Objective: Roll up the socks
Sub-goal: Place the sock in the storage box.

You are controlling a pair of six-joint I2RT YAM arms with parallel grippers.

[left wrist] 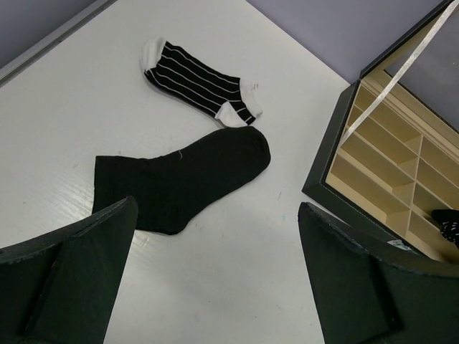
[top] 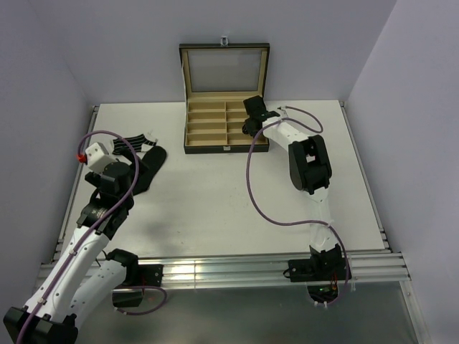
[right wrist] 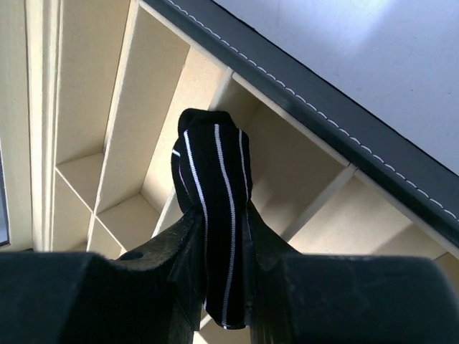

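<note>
Two socks lie flat at the table's left: a black one with white stripes (left wrist: 197, 79) (top: 138, 141) and, just nearer, a plain black one (left wrist: 183, 183) (top: 149, 170). My left gripper (left wrist: 219, 287) (top: 123, 175) hovers open over bare table beside the plain sock's cuff, with nothing between its fingers. My right gripper (right wrist: 222, 244) (top: 251, 125) is shut on a rolled striped sock (right wrist: 214, 179) and holds it above a compartment in the right column of the box (top: 192, 136). The left wrist view shows a dark bundle (left wrist: 448, 223) at the box's far right.
The black box with tan compartments (right wrist: 301, 122) (left wrist: 337, 179) stands open at the back middle, its lid (top: 224, 70) upright against the wall. Walls close in left, back and right. Purple cables (top: 252, 193) loop off both arms.
</note>
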